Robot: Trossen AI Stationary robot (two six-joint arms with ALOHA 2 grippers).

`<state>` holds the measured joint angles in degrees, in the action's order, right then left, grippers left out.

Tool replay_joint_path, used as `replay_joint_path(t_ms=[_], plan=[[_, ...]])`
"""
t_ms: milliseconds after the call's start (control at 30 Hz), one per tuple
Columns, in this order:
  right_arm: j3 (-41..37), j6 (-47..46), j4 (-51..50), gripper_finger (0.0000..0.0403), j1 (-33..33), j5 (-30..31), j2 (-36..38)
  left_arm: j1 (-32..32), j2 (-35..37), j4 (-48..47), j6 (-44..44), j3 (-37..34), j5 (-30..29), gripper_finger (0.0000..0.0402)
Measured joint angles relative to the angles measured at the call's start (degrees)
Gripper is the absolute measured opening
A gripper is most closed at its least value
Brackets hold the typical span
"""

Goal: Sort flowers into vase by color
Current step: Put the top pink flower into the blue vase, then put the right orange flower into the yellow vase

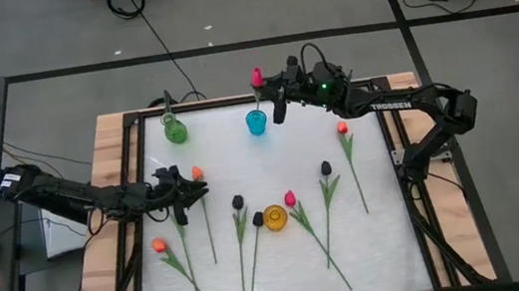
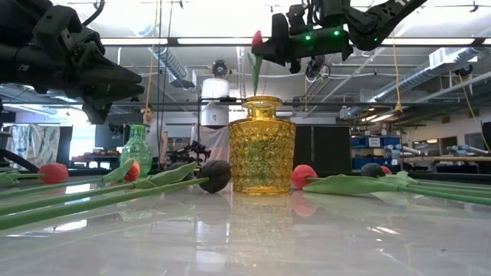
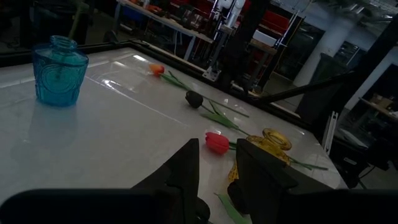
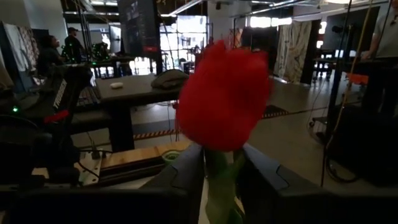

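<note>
A pink-red tulip (image 1: 257, 76) stands upright between my right gripper's fingers in the blue vase (image 1: 255, 122) near the far edge. In the left wrist view a thin green stem (image 3: 76, 18) rises from the blue vase (image 3: 59, 71). Several tulips lie flat on the white table: orange (image 1: 159, 246), (image 1: 197, 174), (image 1: 343, 127), black (image 1: 238, 202), (image 1: 257, 218), (image 1: 326, 169) and pink-red (image 1: 290, 199). My left gripper (image 1: 183, 188) hovers open above the table beside the orange bud on the left, holding nothing. My right gripper is opening around the pink-red tulip's stem (image 4: 219, 177) just under the bud (image 4: 224, 93), letting it go. The fingers (image 2: 280, 42) lie level and across the stem, coming from the table's right. The tulip is upright, its stem (image 2: 255, 73) in the vase below the fingers.
A green vase (image 1: 174, 129) stands at the far left and a yellow vase (image 1: 275, 218) near the table's middle, among the lying tulips. A wooden frame (image 1: 116, 164) borders the table. Bare white surface lies between the blue vase and the flowers.
</note>
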<state>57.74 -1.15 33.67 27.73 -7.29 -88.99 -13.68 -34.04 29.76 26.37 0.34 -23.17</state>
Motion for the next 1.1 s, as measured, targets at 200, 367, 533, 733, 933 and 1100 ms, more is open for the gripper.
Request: replay_joint_path(t_ms=[200,367,533,733,933,1100], plan=[[0.00,0.00,-0.44,0.0113,0.02,0.13,0.00,0.01,0.00,-0.01,-0.02,0.00,0.00,0.0112],[0.00,-0.20,-0.93,0.0125,0.61,-0.07,0.00,0.01,0.00,0.00,-0.02,0.00,-0.01,0.0112],[0.00,-0.35,-1.83,0.0157,1.22,-0.27,0.00,0.00,-0.01,0.00,-0.02,0.00,0.01,0.0112],[0.00,-2.17,-4.15,0.0208,2.39,-2.81,0.06,0.01,0.00,0.00,-0.02,0.00,0.01,0.0112],[0.00,-2.85,-6.31,0.0254,3.28,-4.73,0.09,0.01,0.00,0.02,-0.04,0.00,0.01,0.0112],[1.07,-2.82,-6.78,0.0280,3.28,-5.19,0.11,0.00,-0.01,0.02,-0.22,-0.01,0.01,0.0112]])
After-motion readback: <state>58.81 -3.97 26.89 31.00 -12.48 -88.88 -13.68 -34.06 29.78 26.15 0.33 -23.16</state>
